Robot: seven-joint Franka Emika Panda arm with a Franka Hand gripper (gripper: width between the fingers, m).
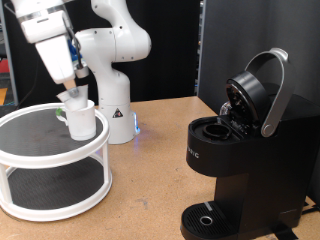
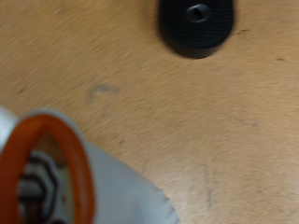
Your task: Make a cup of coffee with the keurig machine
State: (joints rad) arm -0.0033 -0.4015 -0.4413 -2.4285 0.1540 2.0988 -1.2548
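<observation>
The robot's two-finger gripper (image 1: 74, 92) is reaching into the plain white cylindrical mug (image 1: 79, 118) on the round white two-tier stand (image 1: 52, 160); whether its jaws are spread or pinching the rim, I cannot tell. Across the wooden desk (image 1: 150, 170), the boxy black coffee maker (image 1: 240, 150) is standing lid-up, its round drip base (image 2: 195, 25) bare, so the work looks barely begun.

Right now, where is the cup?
In the exterior view the cup sits at the left, on the top tier of the white round shelf, directly under the end effector.
</observation>
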